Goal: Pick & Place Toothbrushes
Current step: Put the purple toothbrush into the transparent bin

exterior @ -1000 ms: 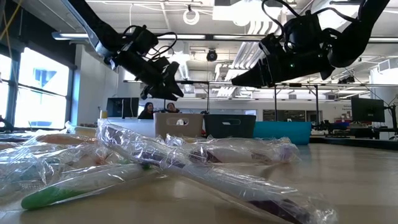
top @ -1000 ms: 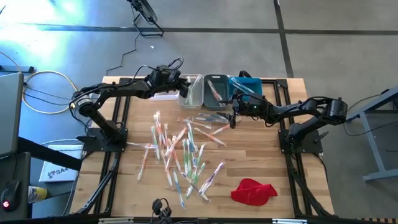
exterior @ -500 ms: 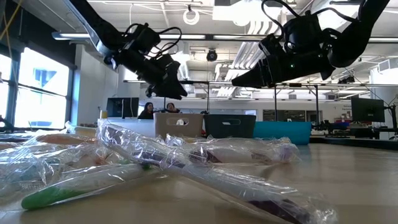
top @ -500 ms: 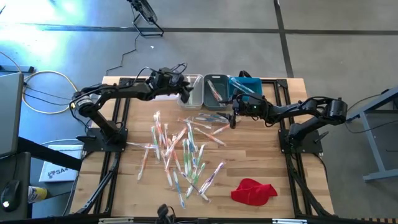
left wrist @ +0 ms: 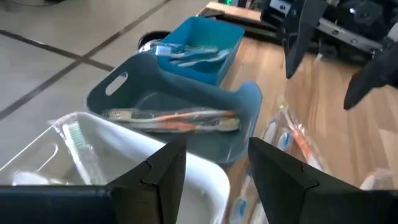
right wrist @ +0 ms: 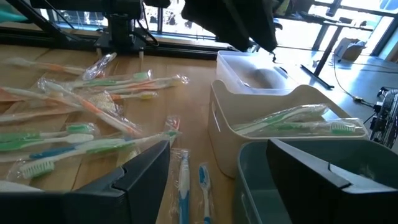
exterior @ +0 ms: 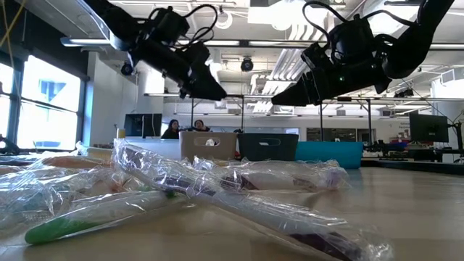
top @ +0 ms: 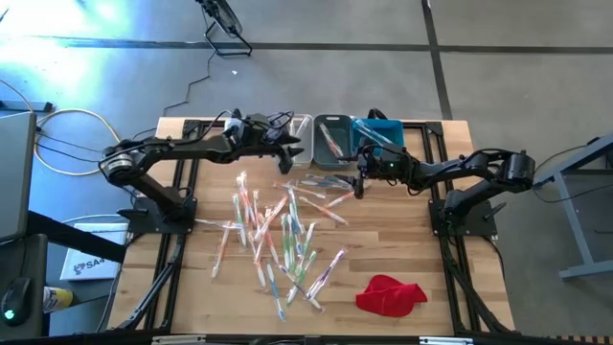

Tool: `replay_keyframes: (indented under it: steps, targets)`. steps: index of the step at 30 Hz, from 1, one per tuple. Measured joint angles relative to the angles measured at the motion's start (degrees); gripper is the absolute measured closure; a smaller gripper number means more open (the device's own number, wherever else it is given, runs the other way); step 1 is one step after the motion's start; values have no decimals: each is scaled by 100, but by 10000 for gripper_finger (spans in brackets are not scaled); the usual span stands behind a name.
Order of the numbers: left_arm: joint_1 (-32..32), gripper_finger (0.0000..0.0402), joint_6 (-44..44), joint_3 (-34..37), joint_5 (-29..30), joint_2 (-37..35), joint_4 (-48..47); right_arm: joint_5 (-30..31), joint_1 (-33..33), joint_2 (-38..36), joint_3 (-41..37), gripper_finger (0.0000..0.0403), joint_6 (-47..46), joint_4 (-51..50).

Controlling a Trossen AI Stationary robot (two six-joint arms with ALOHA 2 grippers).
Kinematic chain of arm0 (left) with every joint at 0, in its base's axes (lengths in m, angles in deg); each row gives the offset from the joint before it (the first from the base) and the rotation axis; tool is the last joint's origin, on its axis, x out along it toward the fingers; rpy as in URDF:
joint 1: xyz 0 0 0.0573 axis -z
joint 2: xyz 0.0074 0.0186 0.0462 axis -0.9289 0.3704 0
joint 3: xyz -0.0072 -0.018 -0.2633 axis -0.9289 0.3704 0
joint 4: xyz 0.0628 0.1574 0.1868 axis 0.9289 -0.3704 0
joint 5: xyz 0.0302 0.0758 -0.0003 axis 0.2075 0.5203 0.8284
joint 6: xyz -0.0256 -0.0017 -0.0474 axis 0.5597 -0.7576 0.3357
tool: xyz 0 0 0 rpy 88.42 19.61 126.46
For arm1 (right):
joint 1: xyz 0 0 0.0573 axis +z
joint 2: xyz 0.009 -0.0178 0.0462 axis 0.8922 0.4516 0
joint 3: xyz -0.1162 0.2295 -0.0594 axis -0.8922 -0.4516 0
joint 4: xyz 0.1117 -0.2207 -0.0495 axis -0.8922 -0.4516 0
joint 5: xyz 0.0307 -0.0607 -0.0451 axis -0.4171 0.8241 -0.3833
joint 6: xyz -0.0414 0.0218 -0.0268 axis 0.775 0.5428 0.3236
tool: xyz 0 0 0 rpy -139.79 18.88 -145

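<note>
The toothbrushes (top: 278, 235) lie scattered in clear wrappers on the wooden table (top: 402, 244), on the near side of the row of bins (top: 330, 142); a few already sit inside the bins. The left gripper (top: 292, 153) hovers over the beige bin's (left wrist: 124, 165) edge, fingers partly open and empty. The right gripper (top: 359, 182) hangs just in front of the grey bin (left wrist: 180, 112), above the pile's far edge, fingers also apart, holding nothing. A red cloth (top: 391, 294) lies well away from the bins
</note>
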Motion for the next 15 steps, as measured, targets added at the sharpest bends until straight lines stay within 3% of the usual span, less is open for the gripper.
replay_keyframes:
  steps: [15]
  targets:
    - [1076, 231, -9, 7, 1137, -463, -735, -13, -1, 0, 0, 141, -22, -12]
